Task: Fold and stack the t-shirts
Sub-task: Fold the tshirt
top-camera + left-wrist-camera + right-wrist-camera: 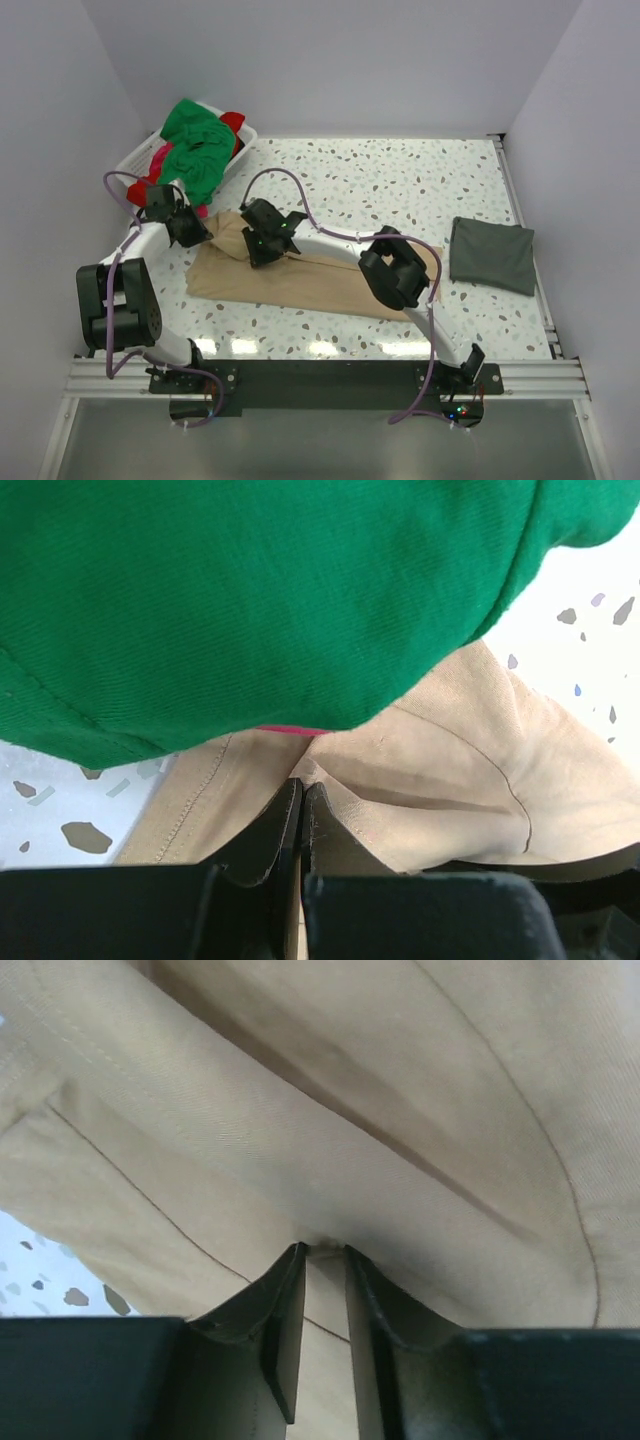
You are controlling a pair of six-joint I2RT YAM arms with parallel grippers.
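Note:
A tan t-shirt (pixel 310 280) lies spread across the table's middle. My left gripper (pixel 198 233) is shut on its upper left edge; in the left wrist view the jaws (pixel 302 785) meet on tan cloth (pixel 450 760) beneath an overhanging green t-shirt (pixel 250 600). My right gripper (pixel 263 241) presses down on the tan shirt just to the right of the left one. Its jaws (pixel 325 1250) stand a narrow gap apart, with a small pucker of tan cloth (pixel 350 1110) at the tips. A folded dark grey t-shirt (pixel 492 254) rests at the right.
A white basket (pixel 133 160) at the back left holds green (pixel 195 150), red (pixel 232 122) and pink (pixel 160 155) t-shirts, with the green one spilling over its rim toward the left gripper. A metal rail (pixel 520 215) runs along the table's right edge.

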